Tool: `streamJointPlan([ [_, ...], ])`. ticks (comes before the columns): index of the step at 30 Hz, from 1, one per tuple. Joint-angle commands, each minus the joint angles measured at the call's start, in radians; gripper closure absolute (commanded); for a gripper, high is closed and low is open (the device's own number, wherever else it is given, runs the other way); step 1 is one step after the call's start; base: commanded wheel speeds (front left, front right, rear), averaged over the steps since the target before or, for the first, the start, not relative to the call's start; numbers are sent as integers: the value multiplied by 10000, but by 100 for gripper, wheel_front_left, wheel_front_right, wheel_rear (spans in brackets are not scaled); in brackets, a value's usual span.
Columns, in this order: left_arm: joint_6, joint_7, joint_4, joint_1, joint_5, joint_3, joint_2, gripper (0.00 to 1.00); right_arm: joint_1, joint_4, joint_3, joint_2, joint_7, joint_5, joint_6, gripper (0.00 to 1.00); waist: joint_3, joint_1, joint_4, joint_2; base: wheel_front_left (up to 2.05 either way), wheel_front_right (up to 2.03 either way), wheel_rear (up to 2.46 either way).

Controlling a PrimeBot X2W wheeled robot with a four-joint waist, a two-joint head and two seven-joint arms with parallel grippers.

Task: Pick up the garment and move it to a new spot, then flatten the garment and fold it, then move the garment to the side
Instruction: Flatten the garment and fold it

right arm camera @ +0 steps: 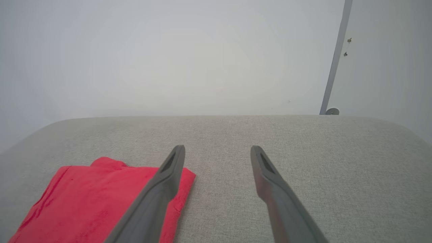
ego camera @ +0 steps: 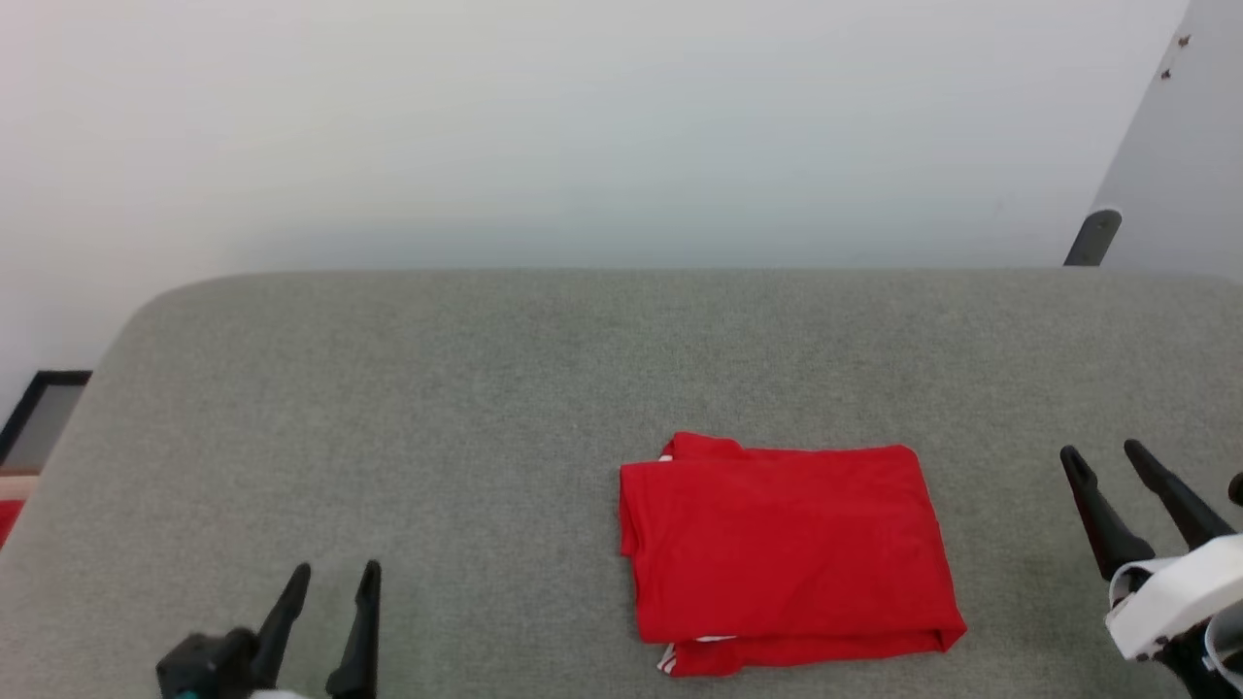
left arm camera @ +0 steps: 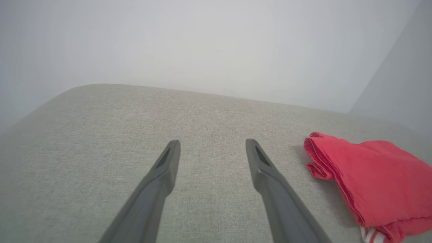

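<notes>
Folded red garment [ego camera: 787,553] lies lower centre-right on the grey bench [ego camera: 437,388], between my left gripper [ego camera: 336,571] and right gripper [ego camera: 1101,452], both spread and empty; only moving it aside seems left.

left end effector [ego camera: 336,575]: fingers parted, empty | right end effector [ego camera: 1103,454]: fingers parted, empty

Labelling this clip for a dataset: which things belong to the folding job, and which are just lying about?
Job: garment, red and folded; left claw and right claw, both open and empty; grey padded surface under it.
Lying about: dark post at far right; black frame at left edge.
</notes>
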Motion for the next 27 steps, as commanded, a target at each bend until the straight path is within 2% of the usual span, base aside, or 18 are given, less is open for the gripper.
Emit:
streamJointPlan([
  [1,-25,3,-92,193,92,78,12,0,194,-95,-97,56,-64,-54,-5,0,-151,0,74,0,0,0,0],
  [8,-25,3,-706,1043,381,423,21,0,1295,-836,-810,225,-156,-370,-5,0,-405,0,222,0,0,0,0],
  [16,61,3,-1519,1992,564,896,-79,0,2781,-1788,-2088,411,42,-862,-6,0,-596,0,285,0,0,0,0],
  [27,240,3,-2453,2940,729,1030,-217,0,4452,-3640,-4047,1271,880,-1885,-6,0,-668,0,218,0,0,0,0],
])
